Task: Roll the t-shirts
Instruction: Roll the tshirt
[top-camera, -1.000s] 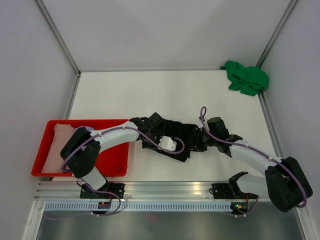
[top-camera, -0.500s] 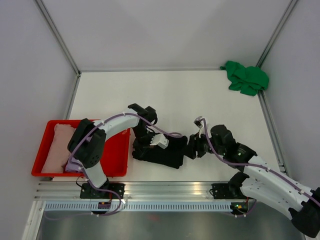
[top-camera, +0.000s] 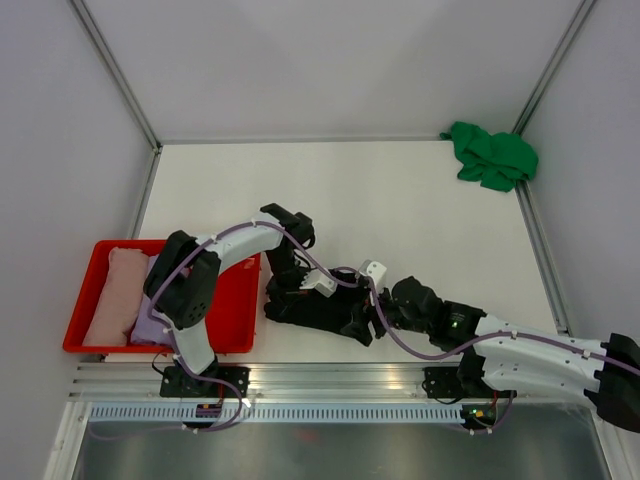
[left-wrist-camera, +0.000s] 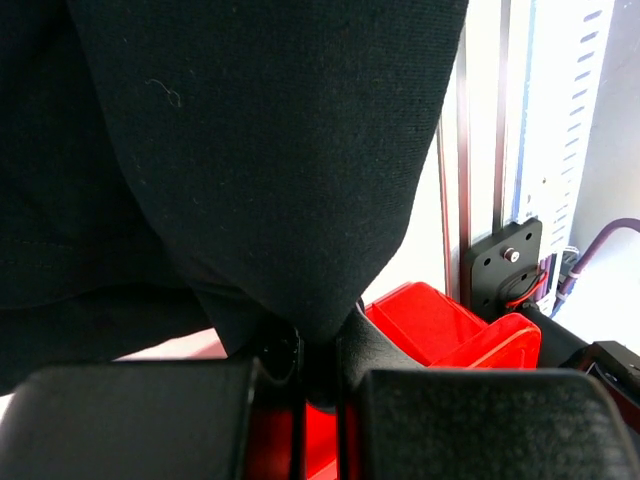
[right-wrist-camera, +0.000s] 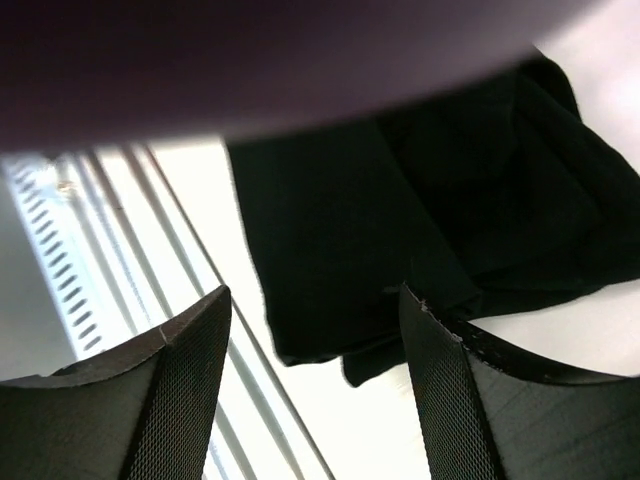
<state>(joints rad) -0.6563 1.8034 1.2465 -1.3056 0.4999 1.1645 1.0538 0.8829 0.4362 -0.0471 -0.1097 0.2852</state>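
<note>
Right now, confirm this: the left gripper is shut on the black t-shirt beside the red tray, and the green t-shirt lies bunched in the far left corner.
No: the green t-shirt lies bunched in the far right corner, as the top external view shows. The left gripper is shut on the black t-shirt beside the red tray.
</note>
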